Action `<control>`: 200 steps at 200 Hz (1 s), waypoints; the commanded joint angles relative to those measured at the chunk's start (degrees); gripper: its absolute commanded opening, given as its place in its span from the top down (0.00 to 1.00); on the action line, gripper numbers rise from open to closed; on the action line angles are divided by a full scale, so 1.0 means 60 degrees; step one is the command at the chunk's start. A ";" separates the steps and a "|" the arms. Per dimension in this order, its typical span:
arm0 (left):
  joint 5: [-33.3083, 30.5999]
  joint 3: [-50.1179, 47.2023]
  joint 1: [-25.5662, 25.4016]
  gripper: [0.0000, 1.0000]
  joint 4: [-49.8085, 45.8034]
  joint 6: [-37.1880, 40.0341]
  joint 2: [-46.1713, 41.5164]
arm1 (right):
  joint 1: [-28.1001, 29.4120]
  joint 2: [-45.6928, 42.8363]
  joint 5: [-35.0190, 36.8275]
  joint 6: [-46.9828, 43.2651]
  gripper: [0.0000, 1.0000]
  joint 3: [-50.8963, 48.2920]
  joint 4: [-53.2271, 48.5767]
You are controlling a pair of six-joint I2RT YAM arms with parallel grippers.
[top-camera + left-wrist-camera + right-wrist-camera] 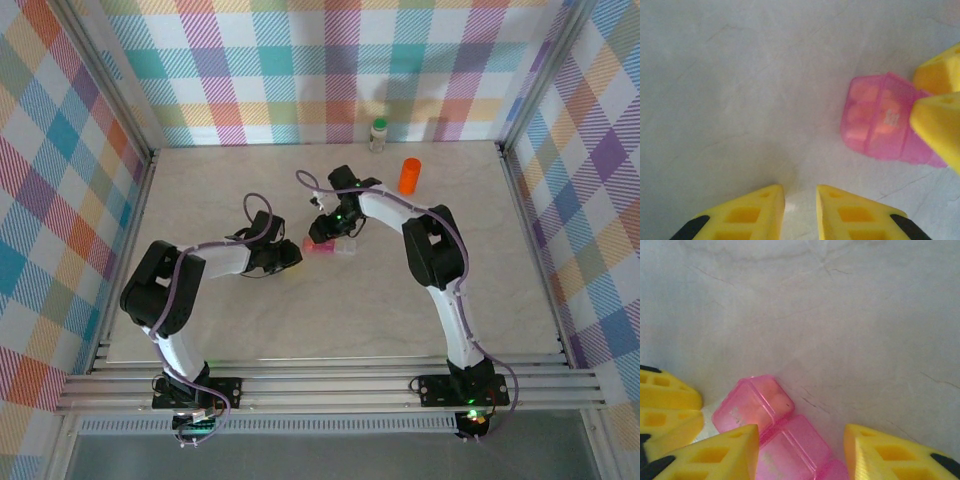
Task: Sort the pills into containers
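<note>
Containers on the table (480,290): 3 total. 1 orange vial (410,175), upright, far right of centre. 1 white bottle w/ green cap (379,133), upright at the far edge by the checked wall (300,70), a bit left of the vial & well apart from both grippers. 1 pink see-thru container (322,247) lying flat mid-table, between the 2 grippers. Up close it's split into sections, 3 of them in the right wrist view. The end one has pinkish pills (771,399) inside, cant count em tbh.

Right gripper (801,432): its 2 fingers (725,452) are spread & straddle the pink container. One is right up against it, but bare table shows btw the other and the plastic, so not clamped.

Left gripper (800,192) sits just left of the pink container. Its 2 fingers are nearly together w/ only a thin gap, nothing in it.
</note>
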 commanded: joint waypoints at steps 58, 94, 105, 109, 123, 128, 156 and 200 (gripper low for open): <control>-0.1114 0.0549 0.0005 0.68 -0.2573 0.0815 -0.1688 | -0.0094 -0.1898 0.0583 -0.0182 0.47 -0.0857 0.0102; -0.0826 0.0859 -0.0088 0.65 -0.1726 0.1397 -0.1437 | -0.0266 -0.3175 0.1474 0.0865 0.45 -0.2534 0.0859; -0.1043 0.1023 -0.0148 0.64 -0.1610 0.1639 -0.1393 | -0.0364 -0.3467 0.1718 0.1337 0.43 -0.3078 0.1149; -0.1134 0.1084 -0.0163 0.63 -0.1574 0.1754 -0.1375 | -0.0395 -0.3566 0.1808 0.1510 0.42 -0.3255 0.1231; -0.1294 0.1305 -0.0251 0.58 -0.1394 0.2231 -0.1303 | -0.0507 -0.3806 0.1995 0.2020 0.42 -0.3844 0.1591; -0.1334 0.1375 -0.0295 0.57 -0.1296 0.2450 -0.1279 | -0.0549 -0.3842 0.2026 0.2193 0.42 -0.4037 0.1744; -0.1614 0.1341 -0.0610 0.48 -0.0092 0.4206 -0.1339 | -0.0733 -0.3718 0.1803 0.2834 0.43 -0.4625 0.2285; -0.1378 0.0341 -0.0859 0.41 0.2570 0.6837 -0.1757 | -0.0780 -0.3310 0.1521 0.3254 0.47 -0.4779 0.2631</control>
